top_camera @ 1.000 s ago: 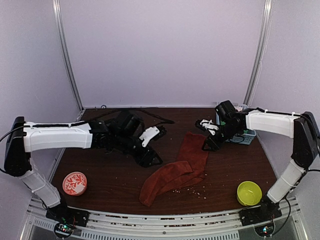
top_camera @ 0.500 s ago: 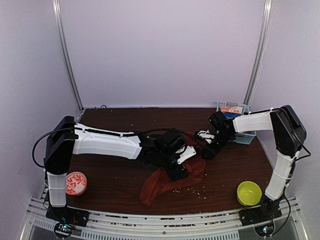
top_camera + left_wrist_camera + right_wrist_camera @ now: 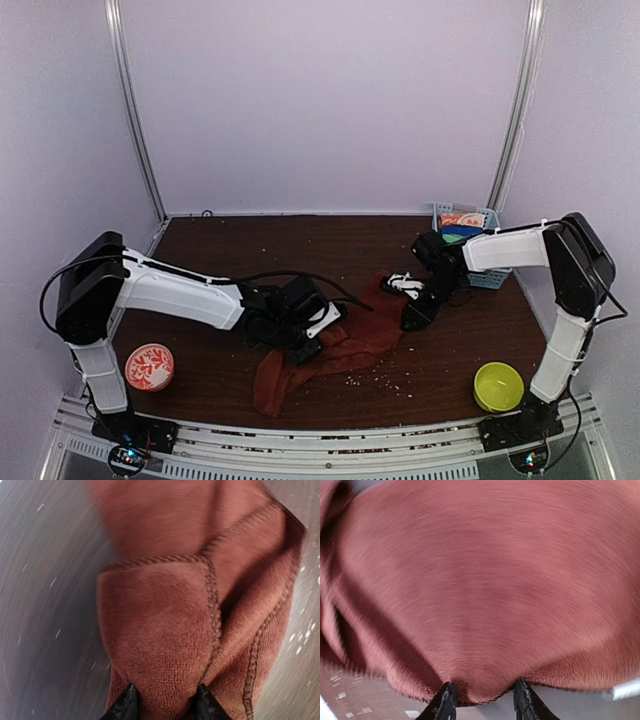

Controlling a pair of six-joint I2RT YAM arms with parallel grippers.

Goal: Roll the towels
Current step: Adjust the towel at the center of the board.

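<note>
Rust-red towel [image 3: 355,340], rumpled, hem folded, touched by left hand [image 3: 165,703], right hand [image 3: 484,700]

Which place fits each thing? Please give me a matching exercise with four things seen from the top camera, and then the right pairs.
Things:
1. rust-red towel
2. red patterned bowl
3. yellow-green bowl
4. blue basket

Places:
A. far right
B. near left
C. centre
D. near right

Pairs: 1-C, 2-B, 3-D, 4-A
</note>
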